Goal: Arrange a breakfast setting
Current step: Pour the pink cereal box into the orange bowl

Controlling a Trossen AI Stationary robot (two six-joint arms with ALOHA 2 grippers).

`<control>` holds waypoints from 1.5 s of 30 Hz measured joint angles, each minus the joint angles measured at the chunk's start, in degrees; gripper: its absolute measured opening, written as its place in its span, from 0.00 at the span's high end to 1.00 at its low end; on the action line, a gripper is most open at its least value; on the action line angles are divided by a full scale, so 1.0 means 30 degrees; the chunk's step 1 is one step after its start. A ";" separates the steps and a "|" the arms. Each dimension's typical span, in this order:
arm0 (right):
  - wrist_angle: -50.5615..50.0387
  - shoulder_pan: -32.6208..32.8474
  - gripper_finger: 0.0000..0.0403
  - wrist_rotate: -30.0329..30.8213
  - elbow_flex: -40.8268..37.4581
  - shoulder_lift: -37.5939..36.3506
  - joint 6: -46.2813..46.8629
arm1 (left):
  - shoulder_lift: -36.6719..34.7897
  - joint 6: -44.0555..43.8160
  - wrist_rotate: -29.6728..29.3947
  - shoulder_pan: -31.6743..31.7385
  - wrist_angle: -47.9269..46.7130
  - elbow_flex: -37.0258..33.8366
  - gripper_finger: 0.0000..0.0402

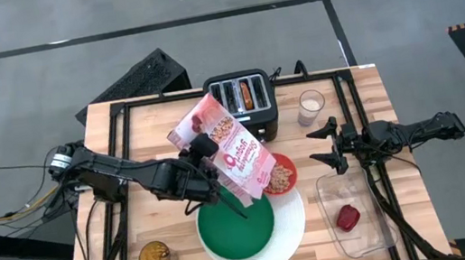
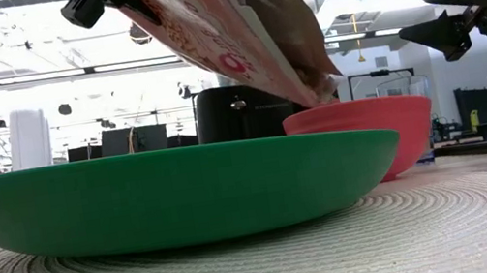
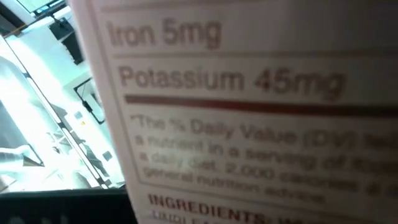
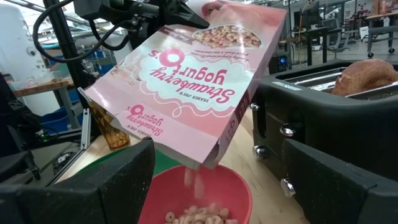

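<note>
- Tilting mouth-down, a pink cereal box (image 1: 226, 149) is gripped by the left end effector (image 1: 203, 157), whose fingers are closed on its side.
- Cereal pieces are seen falling from the box into the small red bowl (image 4: 198, 198), directly beneath it.
- The red bowl is placed just beside the green plate (image 1: 236, 224), which is stacked on the large white placemat (image 1: 294, 231).
- The right end effector (image 1: 330, 145) is held wide open and empty, beside the bowl, above the surface (image 1: 151, 132).
- A bagel (image 4: 367, 73) is seated in the black toaster (image 1: 243, 103).
</note>
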 joint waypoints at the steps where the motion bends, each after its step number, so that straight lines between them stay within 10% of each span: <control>1: 0.0003 -0.0004 0.08 0.0000 0.0001 -0.0004 0.0001 | 0.0000 0.0011 -0.0082 -0.0020 0.0000 0.0000 0.69; 45: 0.0000 -0.0005 0.08 0.0000 0.0007 -0.0005 0.0003 | 0.0007 -0.0573 -0.0533 -0.0124 0.0512 -0.0015 0.69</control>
